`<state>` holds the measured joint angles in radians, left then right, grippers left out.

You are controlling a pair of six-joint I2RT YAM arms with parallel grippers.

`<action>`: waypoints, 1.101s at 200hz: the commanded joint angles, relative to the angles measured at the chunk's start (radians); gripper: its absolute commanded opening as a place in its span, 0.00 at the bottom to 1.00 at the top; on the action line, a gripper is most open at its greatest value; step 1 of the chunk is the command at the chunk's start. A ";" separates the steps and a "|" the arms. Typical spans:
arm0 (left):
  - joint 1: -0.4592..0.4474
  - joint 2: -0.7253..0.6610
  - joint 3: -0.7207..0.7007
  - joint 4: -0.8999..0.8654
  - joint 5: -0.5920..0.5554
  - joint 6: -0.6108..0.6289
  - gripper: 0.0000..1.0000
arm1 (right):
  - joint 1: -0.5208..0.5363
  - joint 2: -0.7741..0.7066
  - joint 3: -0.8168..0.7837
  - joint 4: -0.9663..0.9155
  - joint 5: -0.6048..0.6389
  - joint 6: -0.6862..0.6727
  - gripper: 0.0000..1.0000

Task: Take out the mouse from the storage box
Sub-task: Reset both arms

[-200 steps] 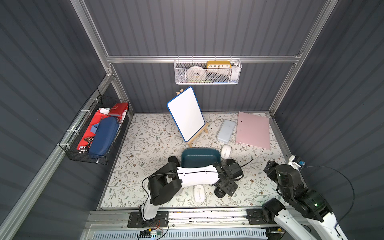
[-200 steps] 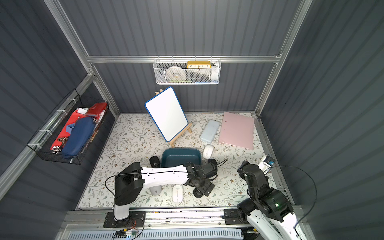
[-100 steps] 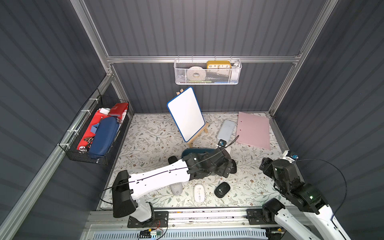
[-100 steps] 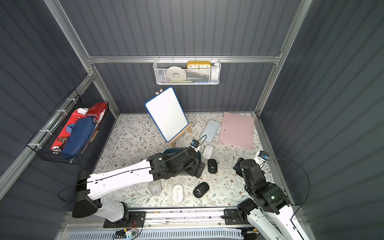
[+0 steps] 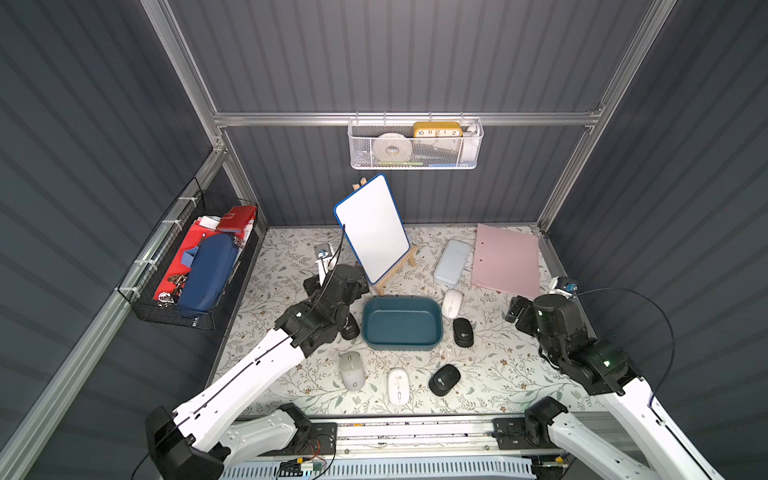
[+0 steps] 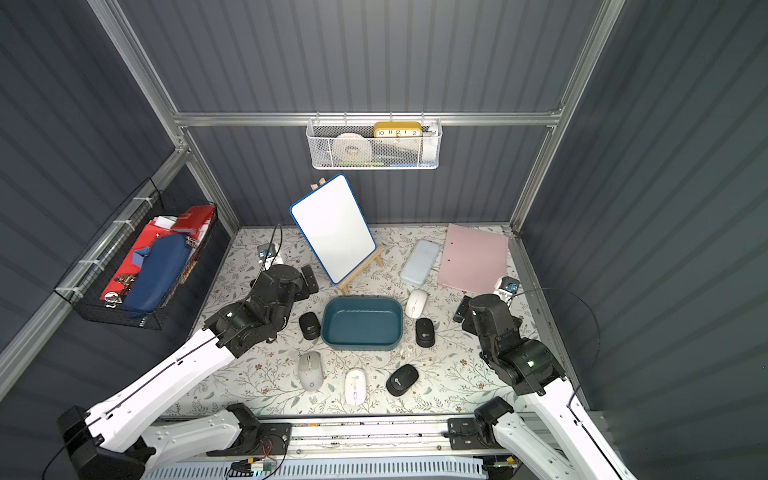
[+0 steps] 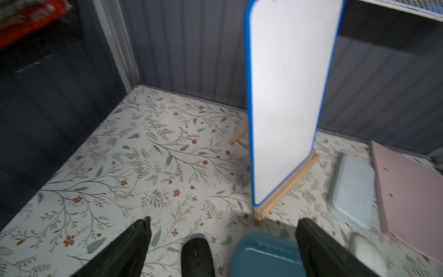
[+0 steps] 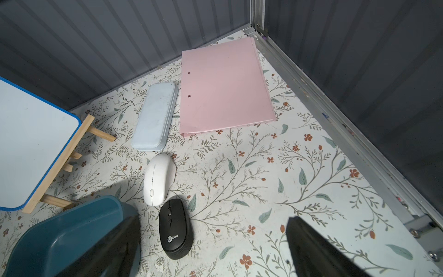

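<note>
The teal storage box sits mid-mat with nothing inside it. Several mice lie around it on the mat. A black mouse lies at its left side. A white mouse and a black mouse lie at its right. In front lie a grey mouse, a white mouse and a black mouse. My left gripper hangs open and empty over the box's back-left corner. My right gripper is open and empty, right of the box.
A blue-rimmed whiteboard on a wooden easel stands behind the box. A pale blue case and a pink folder lie at the back right. A white mesh basket hangs on the back wall, a black wire basket on the left wall.
My left arm has drawn back from the front right of the box, across it, to its back-left corner, leaving a black mouse on the mat in front. The right arm shifted slightly.
</note>
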<state>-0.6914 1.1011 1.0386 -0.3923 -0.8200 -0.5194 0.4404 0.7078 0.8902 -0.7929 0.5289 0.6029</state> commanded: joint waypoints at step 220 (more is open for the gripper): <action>0.617 0.411 -0.658 1.493 0.252 0.484 0.99 | -0.001 -0.018 -0.225 0.493 0.140 -0.397 0.99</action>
<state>-0.1020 1.4906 0.3824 0.8845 -0.6651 -0.1009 0.4404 0.6353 0.6983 -0.4225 0.6182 0.2520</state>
